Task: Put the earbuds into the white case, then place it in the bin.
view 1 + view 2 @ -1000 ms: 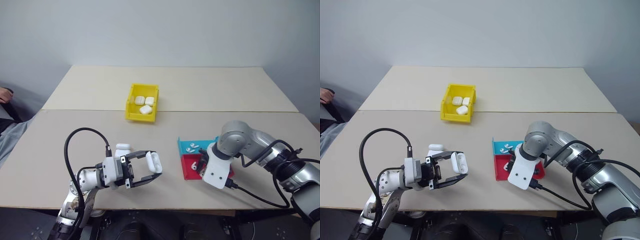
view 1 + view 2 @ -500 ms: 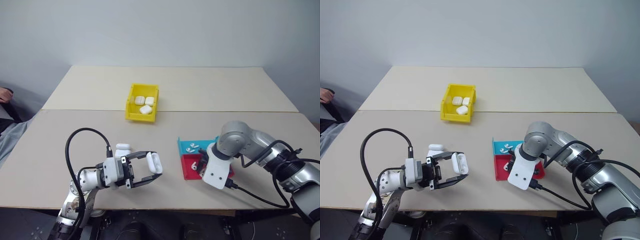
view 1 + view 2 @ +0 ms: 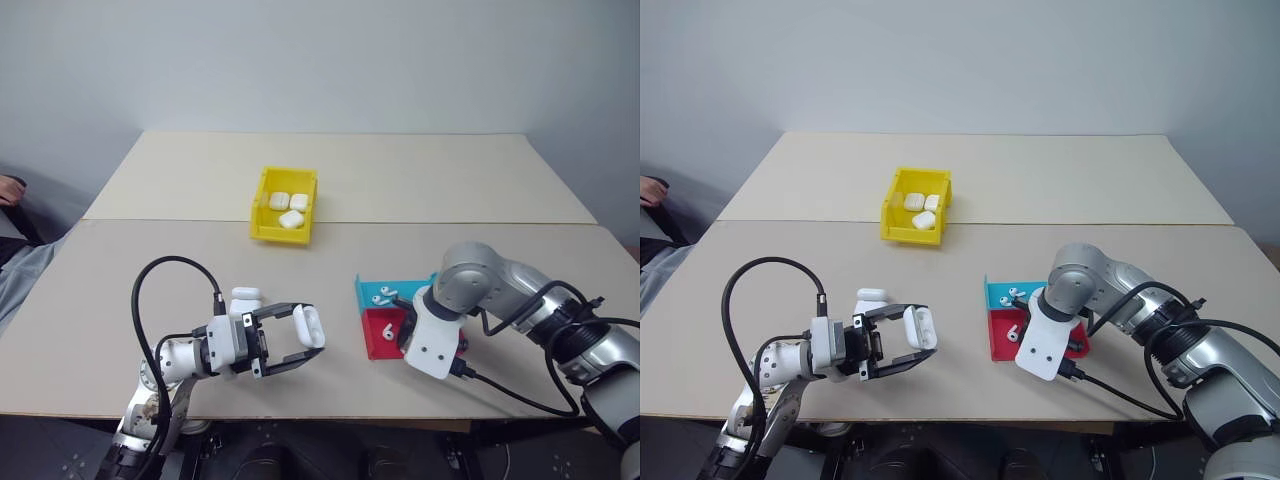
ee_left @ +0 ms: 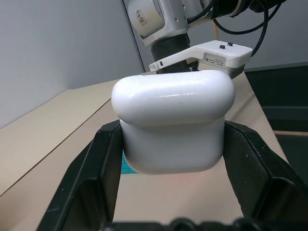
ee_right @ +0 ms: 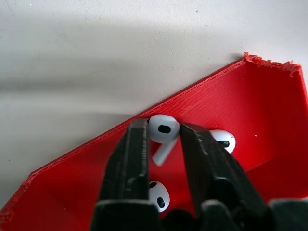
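Note:
My left gripper (image 3: pixel 306 332) is shut on the white case (image 3: pixel 310 322), holding it level above the table's near left; the case (image 4: pixel 173 125) sits squeezed between both fingers. My right gripper (image 5: pixel 162 133) points down into the red half of the tray (image 5: pixel 269 120), its fingertips (image 5: pixel 137 139) pressed on either side of one earbud (image 5: pixel 163 129). Two more earbuds (image 5: pixel 223 139) lie in the red half beside it. Others (image 3: pixel 387 292) lie in the teal half. The yellow bin (image 3: pixel 259 205) stands farther back, left of centre.
Three white cases (image 3: pixel 287 208) lie inside the bin. Another white case (image 3: pixel 245 296) rests on the table just behind my left gripper. A cable loops from my left arm (image 3: pixel 150 290). A person's hand (image 3: pixel 10 187) shows at the far left edge.
My right gripper's fingers have drawn together around an earbud in the red half. Both arms have stayed where they were, and the case is still held.

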Controlling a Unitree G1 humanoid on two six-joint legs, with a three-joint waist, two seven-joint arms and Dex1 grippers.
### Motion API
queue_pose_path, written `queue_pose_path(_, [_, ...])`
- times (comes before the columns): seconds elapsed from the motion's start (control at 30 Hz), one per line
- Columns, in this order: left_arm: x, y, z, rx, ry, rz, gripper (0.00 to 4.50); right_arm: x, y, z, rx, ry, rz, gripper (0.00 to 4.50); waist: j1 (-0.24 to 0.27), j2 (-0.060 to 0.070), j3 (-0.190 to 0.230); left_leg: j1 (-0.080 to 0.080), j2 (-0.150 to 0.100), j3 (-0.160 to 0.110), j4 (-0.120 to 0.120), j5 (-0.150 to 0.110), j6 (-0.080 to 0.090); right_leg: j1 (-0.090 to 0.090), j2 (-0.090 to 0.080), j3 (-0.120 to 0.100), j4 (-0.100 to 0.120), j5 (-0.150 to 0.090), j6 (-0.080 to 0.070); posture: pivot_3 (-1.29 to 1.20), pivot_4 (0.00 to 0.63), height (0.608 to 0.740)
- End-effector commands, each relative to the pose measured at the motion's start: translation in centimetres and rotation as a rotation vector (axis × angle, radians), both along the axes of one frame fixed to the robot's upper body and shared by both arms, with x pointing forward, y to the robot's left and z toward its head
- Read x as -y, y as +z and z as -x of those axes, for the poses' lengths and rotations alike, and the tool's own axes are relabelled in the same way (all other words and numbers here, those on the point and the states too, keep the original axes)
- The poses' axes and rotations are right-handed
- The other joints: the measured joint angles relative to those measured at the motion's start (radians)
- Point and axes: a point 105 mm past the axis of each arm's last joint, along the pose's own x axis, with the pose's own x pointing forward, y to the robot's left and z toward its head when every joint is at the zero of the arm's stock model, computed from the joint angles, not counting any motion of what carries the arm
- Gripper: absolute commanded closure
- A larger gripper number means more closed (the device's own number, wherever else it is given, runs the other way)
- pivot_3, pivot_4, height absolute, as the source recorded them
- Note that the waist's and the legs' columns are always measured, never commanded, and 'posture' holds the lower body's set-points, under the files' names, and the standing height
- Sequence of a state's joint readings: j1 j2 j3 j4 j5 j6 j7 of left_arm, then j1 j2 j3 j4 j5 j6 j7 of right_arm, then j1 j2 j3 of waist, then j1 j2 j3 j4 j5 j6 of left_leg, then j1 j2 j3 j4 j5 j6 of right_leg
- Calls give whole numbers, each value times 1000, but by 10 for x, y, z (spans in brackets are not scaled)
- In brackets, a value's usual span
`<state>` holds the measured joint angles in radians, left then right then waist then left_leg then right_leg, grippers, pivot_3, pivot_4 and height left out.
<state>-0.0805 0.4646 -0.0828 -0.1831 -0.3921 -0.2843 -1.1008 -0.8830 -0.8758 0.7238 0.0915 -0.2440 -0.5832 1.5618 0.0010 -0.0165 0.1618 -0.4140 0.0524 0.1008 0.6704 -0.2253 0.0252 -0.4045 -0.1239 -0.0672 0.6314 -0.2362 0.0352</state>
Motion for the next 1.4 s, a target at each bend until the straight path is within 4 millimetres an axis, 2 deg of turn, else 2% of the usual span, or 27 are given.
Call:
queue_pose_path(0.03, [1, 7, 1, 41, -5, 14, 1695, 1, 5, 1, 10, 18, 6, 3591, 0, 0, 0, 0, 0, 0, 0, 0, 0, 0, 0, 0, 0, 0, 0, 0, 150, 740])
queue_pose_path(0.23, [2, 12, 1, 46, -9, 37, 1695, -1, 12, 4, 10, -4, -35, 3591, 0, 0, 0, 0, 0, 0, 0, 0, 0, 0, 0, 0, 0, 0, 0, 0, 150, 740])
queue_pose_path(0.3, [5, 21, 0, 56, -16, 75, 1695, -3, 29, 7, 1, -43, -114, 3591, 2, 0, 0, 0, 0, 0, 0, 0, 0, 0, 0, 0, 0, 0, 0, 0, 150, 740])
queue_pose_path(0.4, [13, 39, 1, 73, -53, 134, 1695, 1, 67, 14, -35, -160, -296, 3591, 10, 1, 0, -1, 0, 0, 0, 0, 0, 0, 0, 0, 0, 0, 0, 0, 150, 740])
queue_pose_path(0.47, [19, 50, 3, 79, -99, 172, 1695, 7, 97, 19, -58, -252, -454, 3591, 17, 1, 0, -1, 0, -1, 0, 0, 1, 0, -1, -1, 0, 0, 0, 0, 150, 740])
queue_pose_path(0.6, [25, 62, 5, 62, -170, 216, 1695, 10, 142, 32, -116, -362, -774, 3591, 12, 0, 0, 0, 0, -6, 0, -1, 1, 2, -1, -1, -2, 0, 0, 0, 150, 740])
queue_pose_path(0.77, [34, 75, 2, 77, -267, 222, 1695, 9, 192, 39, -92, -392, -1220, 3591, 9, 1, 0, 0, 0, -6, 0, -1, 1, 1, 0, 0, 0, 1, -1, 0, 150, 740])
queue_pose_path(0.87, [38, 84, 2, 82, -312, 242, 1695, 1, 210, 44, -99, -351, -1416, 3591, 10, 1, 0, 0, -1, -5, -1, -1, 1, 2, 0, -1, 0, 1, -1, 0, 150, 740])
queue_pose_path(0.97, [42, 91, 1, 89, -347, 257, 1695, -9, 217, 56, -176, -282, -1554, 3591, 11, 0, 0, -1, -1, -5, -1, -1, 1, 1, 0, -1, -1, 1, -1, 0, 150, 740])
queue_pose_path(1.07, [44, 94, 0, 98, -360, 260, 1695, -14, 217, 63, -261, -248, -1617, 3591, 11, 1, 0, -1, -1, -4, -1, 0, 1, 1, 0, -1, -2, 1, 0, 0, 150, 740])
queue_pose_path(1.4, [46, 96, 0, 118, -364, 265, 1695, -35, 192, 64, -423, -214, -1611, 3591, 9, 1, 0, -1, -1, -5, -1, -1, 1, 1, 0, -1, -1, 1, 0, 0, 150, 740])
